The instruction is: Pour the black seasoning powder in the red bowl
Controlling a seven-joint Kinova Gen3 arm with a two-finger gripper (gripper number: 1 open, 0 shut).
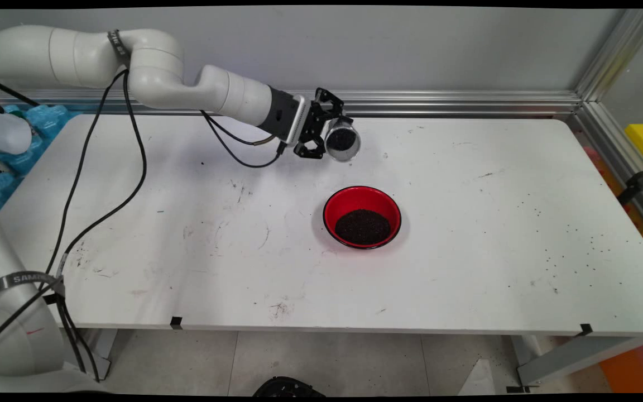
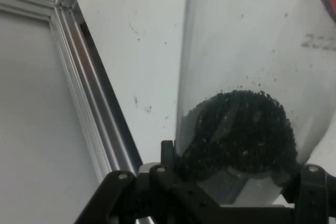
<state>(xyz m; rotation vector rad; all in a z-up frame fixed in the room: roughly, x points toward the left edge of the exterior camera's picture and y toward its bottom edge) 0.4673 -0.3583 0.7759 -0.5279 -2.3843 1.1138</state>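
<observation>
My gripper [image 1: 337, 135] is shut on a clear plastic cup [image 1: 343, 142] that holds small black grains, and it hangs tilted above the table's far middle. In the hand view the cup [image 2: 247, 77] fills the right half, with the dark grains [image 2: 239, 132] piled at its base between the gripper's [image 2: 231, 182] black linkage. Below and a little right of the cup, a red bowl [image 1: 337, 204] stands on the white table [image 1: 187, 223], with a heap of the same black grains [image 1: 363, 226] in its bottom.
An aluminium rail [image 1: 438, 103] runs along the table's far edge and down its right side; in the hand view the rail [image 2: 84, 93] slants past on the left. Loose black grains [image 1: 567, 251] speckle the table's right part. Black cables [image 1: 104, 184] hang from the arm at the left.
</observation>
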